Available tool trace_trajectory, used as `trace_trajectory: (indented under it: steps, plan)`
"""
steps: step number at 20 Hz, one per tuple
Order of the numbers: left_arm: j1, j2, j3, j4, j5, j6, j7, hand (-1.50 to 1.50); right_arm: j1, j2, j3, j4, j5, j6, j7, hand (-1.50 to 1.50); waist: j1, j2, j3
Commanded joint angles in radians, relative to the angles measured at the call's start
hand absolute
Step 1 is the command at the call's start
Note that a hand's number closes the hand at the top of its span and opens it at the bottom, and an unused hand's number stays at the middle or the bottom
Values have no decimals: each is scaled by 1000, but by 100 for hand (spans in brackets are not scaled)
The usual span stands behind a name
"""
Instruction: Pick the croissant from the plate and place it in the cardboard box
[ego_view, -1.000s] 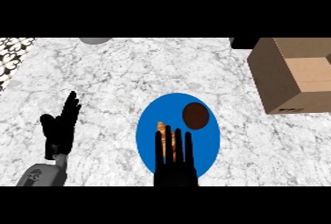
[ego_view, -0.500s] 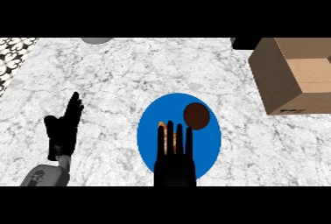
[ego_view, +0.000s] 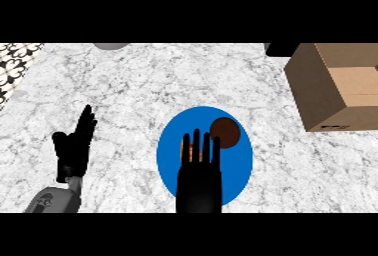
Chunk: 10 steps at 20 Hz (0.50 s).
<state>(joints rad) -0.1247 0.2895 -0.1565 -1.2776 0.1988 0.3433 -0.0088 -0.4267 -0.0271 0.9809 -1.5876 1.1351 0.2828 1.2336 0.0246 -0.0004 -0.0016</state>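
Kitchen setting: white marble counter (ego_view: 148, 85) bearing a blue plate (ego_view: 238, 169) of food (ego_view: 225, 133), with patterned tiling (ego_view: 13, 62) at the left edge.

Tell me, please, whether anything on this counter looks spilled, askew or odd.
Nothing stands out. The croissant and a brown round item lie on the blue plate, partly under the right hand; the cardboard box stands apart.
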Motion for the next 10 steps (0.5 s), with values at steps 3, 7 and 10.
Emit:
trace_trajectory:
  steps: [3,7,10]
  plan:
    - [-2,-9,6,29,-11,-1,-21,0,-38,26,15,48,-19,36,253,-150,-5,-1,0]
    - [-17,-18,11,46,-8,-11,-26,0,-64,26,-12,133,-48,11,234,-150,-4,3,0]
    - [-1,2,25,9,0,-15,-1,0,-67,26,-8,109,-57,36,253,-150,-2,-1,1]
